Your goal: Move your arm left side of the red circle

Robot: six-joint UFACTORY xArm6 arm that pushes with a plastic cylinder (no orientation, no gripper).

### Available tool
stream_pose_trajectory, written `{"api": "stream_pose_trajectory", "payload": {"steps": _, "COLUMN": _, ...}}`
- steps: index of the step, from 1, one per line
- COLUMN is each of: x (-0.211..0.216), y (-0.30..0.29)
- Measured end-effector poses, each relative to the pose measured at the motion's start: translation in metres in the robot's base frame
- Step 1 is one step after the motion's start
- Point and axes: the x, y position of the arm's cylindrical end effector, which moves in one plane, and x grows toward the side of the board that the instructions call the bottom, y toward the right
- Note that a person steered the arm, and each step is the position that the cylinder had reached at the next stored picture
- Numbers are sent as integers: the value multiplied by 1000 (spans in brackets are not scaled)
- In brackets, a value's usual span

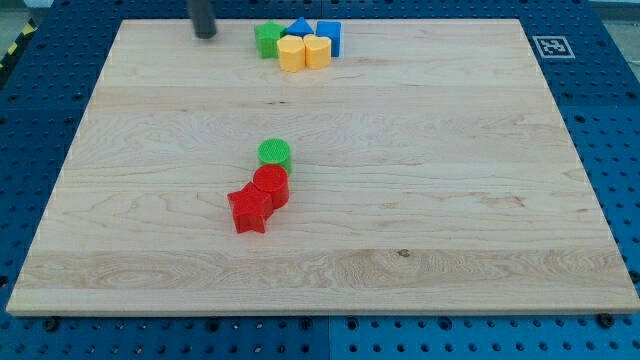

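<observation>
The red circle lies near the middle of the wooden board. A green circle touches it on the upper side, and a red star-shaped block touches it at the lower left. My tip is at the view's top, left of centre, far above and to the left of the red circle. It touches no block.
A cluster sits at the top edge: a green block, a yellow block, a second yellow block, a blue triangle and a blue cube. A marker tag sits at the board's top right corner.
</observation>
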Motion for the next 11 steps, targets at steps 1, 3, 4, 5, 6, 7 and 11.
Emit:
{"api": "stream_pose_trajectory", "payload": {"steps": 1, "x": 1, "y": -10}}
{"api": "stream_pose_trajectory", "payload": {"steps": 3, "x": 31, "y": -11}}
{"api": "stream_pose_trajectory", "payload": {"steps": 4, "x": 35, "y": -11}}
{"api": "stream_pose_trajectory", "payload": {"steps": 5, "x": 51, "y": -11}}
{"api": "stream_pose_trajectory", "payload": {"steps": 6, "x": 100, "y": -11}}
{"api": "stream_pose_trajectory", "payload": {"steps": 7, "x": 154, "y": -11}}
{"api": "stream_pose_trajectory", "payload": {"steps": 11, "x": 275, "y": 67}}
